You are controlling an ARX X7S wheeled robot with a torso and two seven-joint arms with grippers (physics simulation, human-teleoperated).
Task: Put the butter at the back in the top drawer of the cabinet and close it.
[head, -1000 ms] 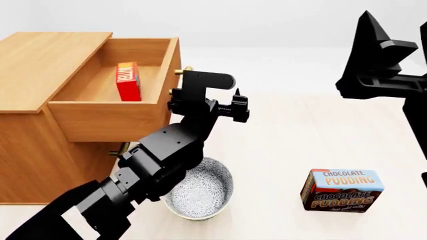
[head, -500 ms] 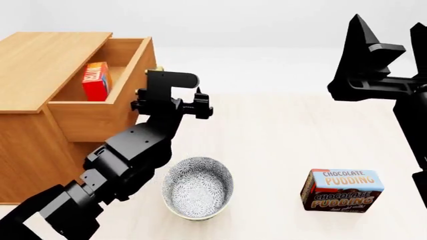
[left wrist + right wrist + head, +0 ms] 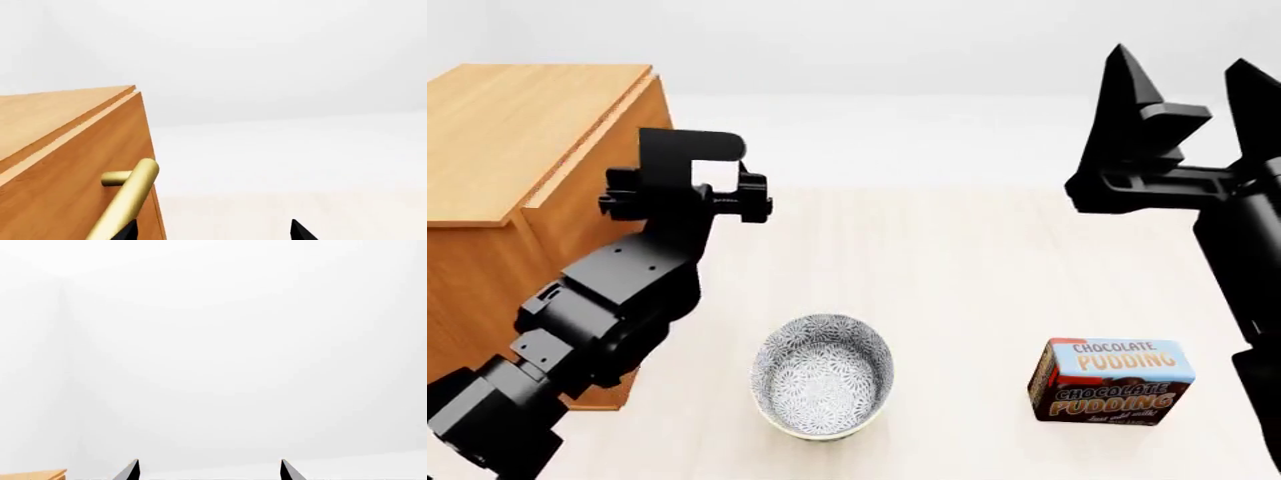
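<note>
The cabinet (image 3: 521, 130) stands at the left in the head view, and its top drawer (image 3: 594, 180) still sticks out slightly from the front. The butter is hidden from every view. My left arm (image 3: 681, 195) is right up against the drawer front. In the left wrist view my left gripper (image 3: 213, 231) is open. One tip lies by the drawer's brass handle (image 3: 130, 197) and the drawer front (image 3: 67, 185), and nothing is between the fingers. My right gripper (image 3: 1188, 90) is raised high at the right, open and empty; its wrist view (image 3: 208, 470) shows only blank wall.
A patterned bowl (image 3: 823, 375) sits on the table in front of the cabinet. A chocolate pudding box (image 3: 1112, 380) stands at the front right. The pale table (image 3: 961, 260) stretches between the cabinet and my right arm.
The top drawer has slid from open to nearly shut with my left arm moving left against its front. The butter inside is no longer visible. My right gripper drifted slightly left.
</note>
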